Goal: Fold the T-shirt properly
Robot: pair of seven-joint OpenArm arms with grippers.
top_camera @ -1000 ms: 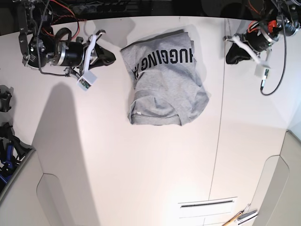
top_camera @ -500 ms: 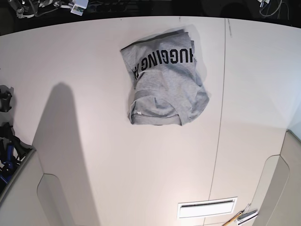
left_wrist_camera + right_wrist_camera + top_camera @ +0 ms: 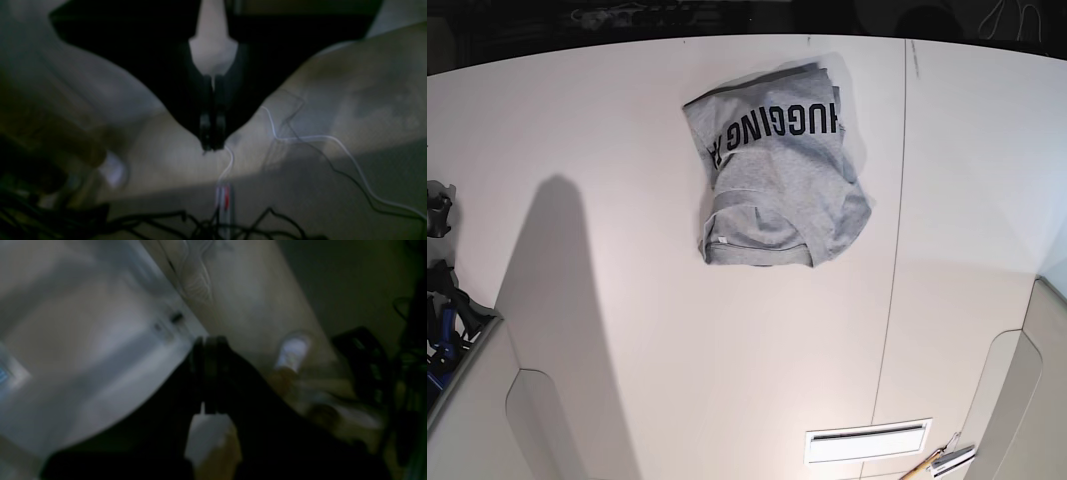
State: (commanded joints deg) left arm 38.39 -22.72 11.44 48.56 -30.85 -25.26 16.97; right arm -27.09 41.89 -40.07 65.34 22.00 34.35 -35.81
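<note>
The heather-grey T-shirt (image 3: pixel 777 175) lies folded into a compact bundle at the back middle of the white table (image 3: pixel 627 300), black block lettering facing up along its far part. Both arms are out of the base view. In the left wrist view my left gripper (image 3: pixel 212 146) is shut and empty, hanging in a dark area over cables, away from the table. In the right wrist view my right gripper (image 3: pixel 210 340) is shut and empty, also away from the table in a dim, blurred area. Neither wrist view shows the shirt.
Dark clamps and gear (image 3: pixel 442 290) sit at the table's left edge. A slotted panel (image 3: pixel 867 440) and a small tool (image 3: pixel 942 462) lie at the front right. Cables (image 3: pixel 300 160) run under the left gripper.
Both arms, at the table's back corners one second ago, have pulled back out of the base view. The shirt has not moved.
</note>
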